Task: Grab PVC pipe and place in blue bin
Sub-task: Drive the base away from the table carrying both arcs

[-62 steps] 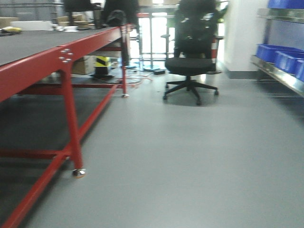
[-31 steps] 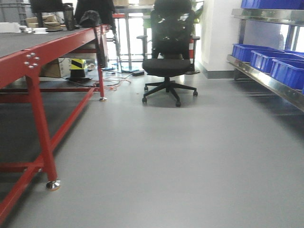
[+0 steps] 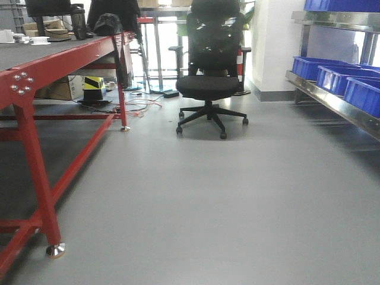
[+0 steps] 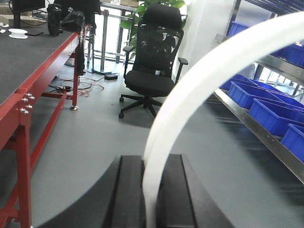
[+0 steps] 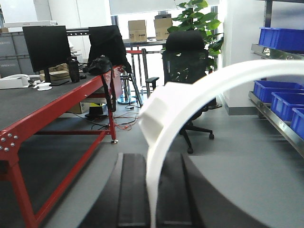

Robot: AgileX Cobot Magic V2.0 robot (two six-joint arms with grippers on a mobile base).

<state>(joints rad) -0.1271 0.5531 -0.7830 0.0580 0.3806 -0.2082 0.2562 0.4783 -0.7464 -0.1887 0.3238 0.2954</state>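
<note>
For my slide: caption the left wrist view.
Left claw grips a white PVC pipe, facing an office chair and blue bins.

A smooth grey floor [image 3: 237,202] is covering the room and reflecting daylight. A red steel-framed workbench [image 3: 34,160] with a dark top is running along the left side, resting on metal feet. A black office chair [image 3: 209,77] on a castor base is standing in the aisle, well apart from the workbench. Bright daylight is entering through glazing [image 3: 169,44] behind the chair. A white wall [image 3: 276,41] with grey skirting is standing to the right of the glazing. A metal shelving rack [image 3: 332,102] is lining the right side. Loose cables [image 3: 139,107] are lying on the floor near the far bench leg. A green plant [image 5: 197,19] is rising behind the chair, and a dark monitor [image 5: 46,45] is standing on the workbench.
</note>
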